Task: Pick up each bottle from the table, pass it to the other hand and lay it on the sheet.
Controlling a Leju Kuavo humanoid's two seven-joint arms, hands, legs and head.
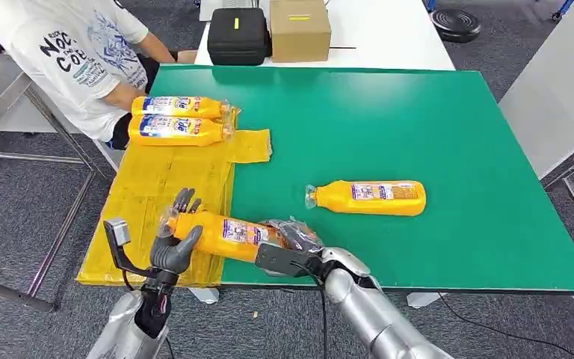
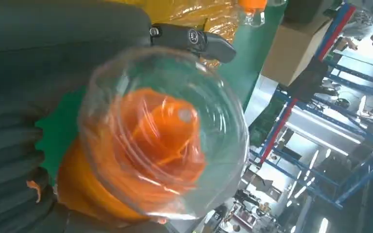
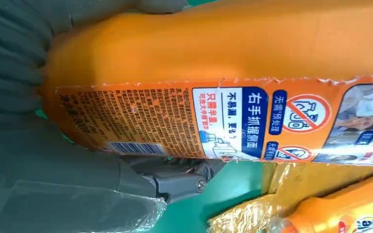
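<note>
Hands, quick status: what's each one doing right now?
Left hand: open, fingers spread, at the cap end of the orange bottle.
Right hand: holding the same bottle's base end.

2 bottles (image 1: pixel 177 119) lie on the sheet (image 1: pixel 146 194); 1 bottle (image 1: pixel 370 197) right, on table (image 1: pixel 418 127).

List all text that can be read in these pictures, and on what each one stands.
"右手抓握侧面": held bottle, blue panel.
"不易漏, 更省力": same label.
"Tide": bottles on sheet, only roughly legible.
"NOC", "COE": person's shirt, partly hidden.
Barcode and fine print on the held bottle, and the table bottle's label: too small.
</note>
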